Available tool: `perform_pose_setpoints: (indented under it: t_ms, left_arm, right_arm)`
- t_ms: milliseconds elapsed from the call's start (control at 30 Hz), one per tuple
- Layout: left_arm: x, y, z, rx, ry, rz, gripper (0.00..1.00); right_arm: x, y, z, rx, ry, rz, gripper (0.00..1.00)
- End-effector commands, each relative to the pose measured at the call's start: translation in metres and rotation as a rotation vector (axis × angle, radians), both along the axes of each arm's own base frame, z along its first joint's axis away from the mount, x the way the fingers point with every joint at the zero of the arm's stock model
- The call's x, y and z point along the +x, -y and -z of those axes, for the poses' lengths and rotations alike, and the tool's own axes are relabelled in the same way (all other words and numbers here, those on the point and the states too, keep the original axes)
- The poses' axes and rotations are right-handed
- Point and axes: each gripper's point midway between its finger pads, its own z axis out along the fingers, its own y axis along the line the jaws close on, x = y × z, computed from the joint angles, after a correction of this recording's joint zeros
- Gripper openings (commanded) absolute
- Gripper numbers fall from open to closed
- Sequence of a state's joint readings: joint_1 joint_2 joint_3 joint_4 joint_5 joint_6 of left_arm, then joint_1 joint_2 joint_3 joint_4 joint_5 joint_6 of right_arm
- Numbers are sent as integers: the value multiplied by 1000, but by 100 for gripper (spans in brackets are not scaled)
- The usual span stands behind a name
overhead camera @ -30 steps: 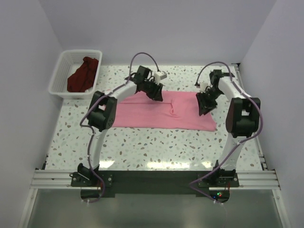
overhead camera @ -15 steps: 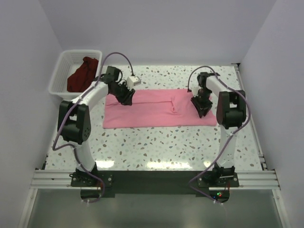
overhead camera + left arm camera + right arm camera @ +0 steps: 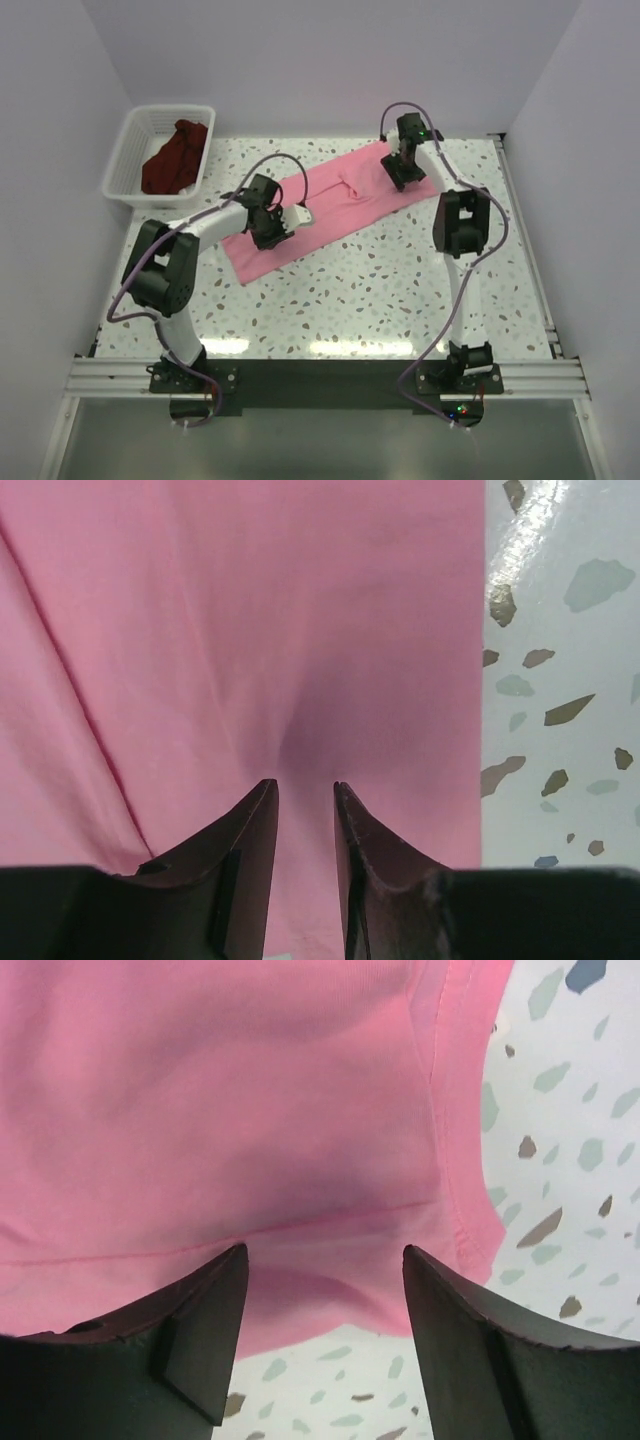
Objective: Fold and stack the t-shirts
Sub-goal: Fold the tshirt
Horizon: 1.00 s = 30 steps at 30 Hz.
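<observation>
Two t-shirts, one basket, two grippers. Inside the white lattice basket [image 3: 125,150] at the far left corner: the maroon t-shirt [image 3: 175,160], crumpled. On the speckled table [image 3: 400,290]: the pink t-shirt [image 3: 330,205], lying as a long slanted band from near left to far right. At its near-left end, the left gripper [image 3: 268,228], partly open just over flat pink cloth close to the edge, holding nothing yet. At its far-right end, the right gripper [image 3: 398,172], jaws spread wide, low over the hemmed corner, gripping nothing.

Near table [image 3: 400,300] lies open — white basket [image 3: 125,150] fills far-left corner, pink t-shirt [image 3: 340,200] spans the middle.
</observation>
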<state>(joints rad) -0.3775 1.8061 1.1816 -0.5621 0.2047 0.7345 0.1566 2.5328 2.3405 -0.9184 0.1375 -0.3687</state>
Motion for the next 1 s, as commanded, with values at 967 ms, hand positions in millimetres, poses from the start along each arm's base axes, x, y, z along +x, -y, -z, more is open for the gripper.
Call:
perform_pose_setpoints:
  t_ms: [967]
  left_arm:
    - [-135,285,-123,-492,-195,427,33]
  right_arm:
    - [-117,33,-97,304,-119,68,45]
